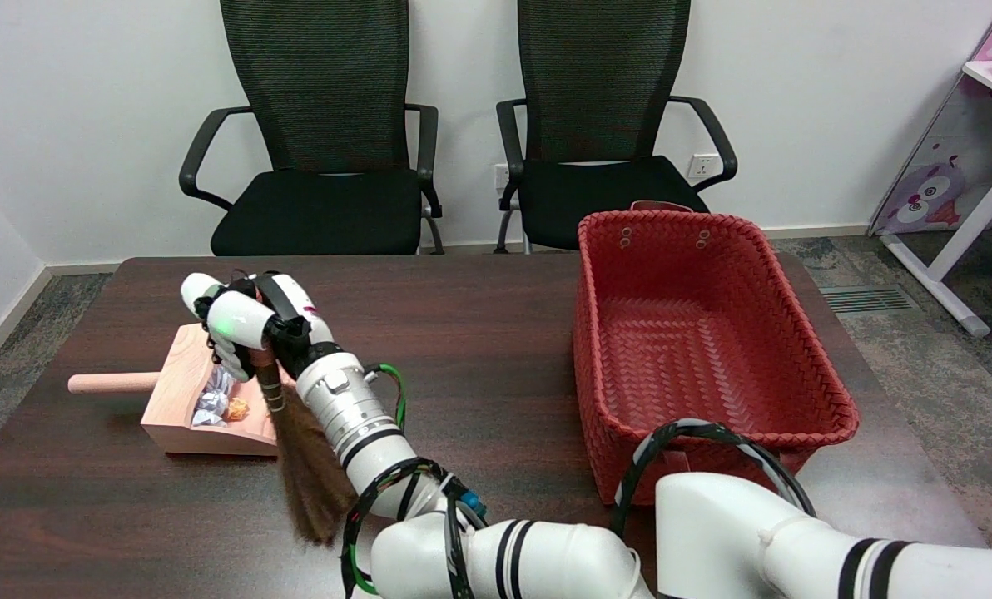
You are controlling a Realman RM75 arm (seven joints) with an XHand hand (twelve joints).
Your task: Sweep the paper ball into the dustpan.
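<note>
A pale wooden dustpan (181, 420) with a round handle pointing left lies on the dark table's left side. Inside it sits a crumpled paper ball (213, 399), white and silvery, with a small orange bit beside it. My right hand (242, 323) hovers over the dustpan's right part and grips the handle of a small brush (300, 457). The brush hangs down and toward the near edge, its brown bristles ending just right of the dustpan's open mouth. My forearm hides part of the brush.
A large red woven basket (804, 399) stands on the table's right half. Two black office chairs (321, 141) sit behind the table's far edge. The dark table (496, 333) spreads between dustpan and basket.
</note>
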